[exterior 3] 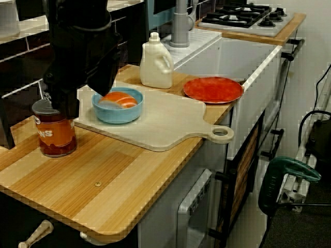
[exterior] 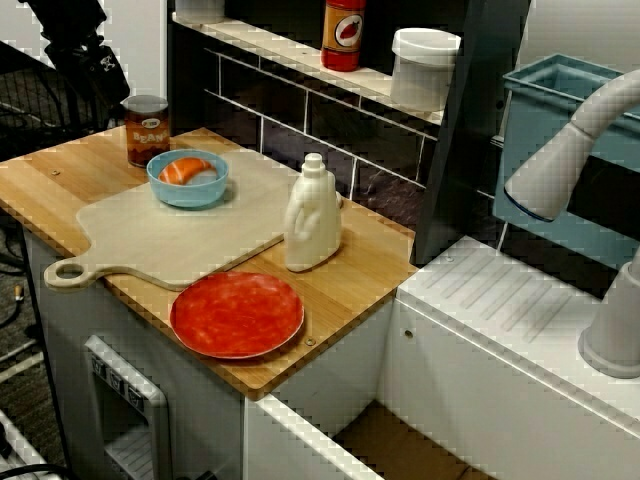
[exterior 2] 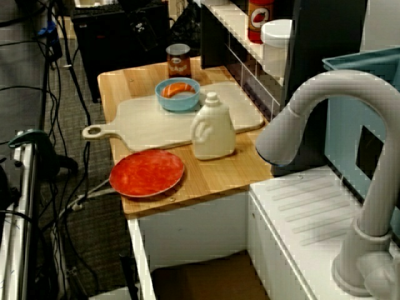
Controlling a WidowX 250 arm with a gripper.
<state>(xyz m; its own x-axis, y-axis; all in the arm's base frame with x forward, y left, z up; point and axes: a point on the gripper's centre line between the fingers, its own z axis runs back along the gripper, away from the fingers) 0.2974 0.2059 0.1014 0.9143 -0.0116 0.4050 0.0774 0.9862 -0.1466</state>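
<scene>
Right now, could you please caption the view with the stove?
Black gripper near brown beans can; blue bowl with orange food on pale cutting board.

The counter [exterior: 370, 265] is pale wood in glued strips, with plain grain and a satin finish. The cutting board [exterior: 170, 235] on it is a lighter, matt material, smooth, with no grain to be seen. The can [exterior 3: 54, 135], at eight o'clock from the bowl in the view from the counter's end, has a glossy printed label and a dull metal rim. The bowl [exterior: 188, 180] looks like smooth light-blue plastic with a soft sheen. The plate [exterior: 237, 314], at seven o'clock from the jug in the view from above, is glossy, mottled red. The jug [exterior: 313, 222] is matt cream plastic. The faucet [exterior 2: 331, 87] looks like smooth, matt grey plastic. The wall tiles [exterior: 270, 135] are dark with a slight shine.
</scene>
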